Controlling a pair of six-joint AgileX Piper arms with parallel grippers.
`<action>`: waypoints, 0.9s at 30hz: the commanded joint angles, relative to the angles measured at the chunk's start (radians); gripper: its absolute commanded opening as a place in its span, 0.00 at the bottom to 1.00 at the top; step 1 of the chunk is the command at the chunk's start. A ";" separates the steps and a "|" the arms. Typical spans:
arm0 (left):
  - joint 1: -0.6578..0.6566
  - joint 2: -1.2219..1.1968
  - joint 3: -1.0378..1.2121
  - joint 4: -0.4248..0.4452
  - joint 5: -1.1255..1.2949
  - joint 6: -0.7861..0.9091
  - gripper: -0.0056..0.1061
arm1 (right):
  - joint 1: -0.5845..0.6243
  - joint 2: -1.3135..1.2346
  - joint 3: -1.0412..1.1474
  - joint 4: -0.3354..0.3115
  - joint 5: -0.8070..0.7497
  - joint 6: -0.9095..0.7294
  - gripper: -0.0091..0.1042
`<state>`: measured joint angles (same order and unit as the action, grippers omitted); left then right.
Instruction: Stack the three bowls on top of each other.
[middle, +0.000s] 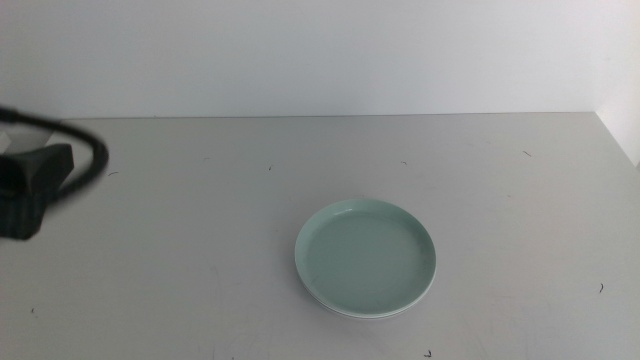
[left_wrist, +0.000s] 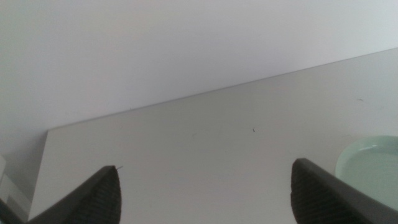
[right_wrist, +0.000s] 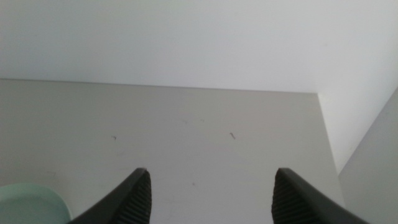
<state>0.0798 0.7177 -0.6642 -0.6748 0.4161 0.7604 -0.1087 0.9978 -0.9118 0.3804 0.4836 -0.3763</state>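
A pale mint green bowl (middle: 366, 256) sits right way up on the table, a little right of centre and near the front. A thin pale rim (middle: 365, 316) shows under its near edge, so it rests on at least one other bowl; I cannot tell how many. My left gripper (left_wrist: 205, 167) is open and empty, well to the left of the bowl (left_wrist: 373, 167), and the left arm (middle: 30, 185) shows at the left edge of the middle view. My right gripper (right_wrist: 211, 171) is open and empty, off to the right of the bowl (right_wrist: 28, 202) and out of the middle view.
The grey table (middle: 200, 250) ends at a white back wall (middle: 320, 50). A white side wall (middle: 625, 125) closes the far right corner. A dark cable (middle: 95, 150) loops off the left arm.
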 joint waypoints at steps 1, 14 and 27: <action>-0.049 -0.095 0.050 -0.038 -0.145 0.024 0.99 | -0.006 -0.113 0.068 0.031 -0.177 -0.059 0.52; -0.080 -0.482 0.422 -0.146 -0.323 0.022 0.99 | 0.004 -0.597 0.486 0.033 -0.275 -0.136 0.52; -0.080 -0.489 0.423 -0.183 -0.329 0.022 0.99 | 0.003 -0.719 0.565 0.028 -0.266 -0.125 0.52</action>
<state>0.0056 0.2217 -0.2151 -0.8356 0.1411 0.7873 -0.1068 0.2765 -0.3252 0.4121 0.2921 -0.4987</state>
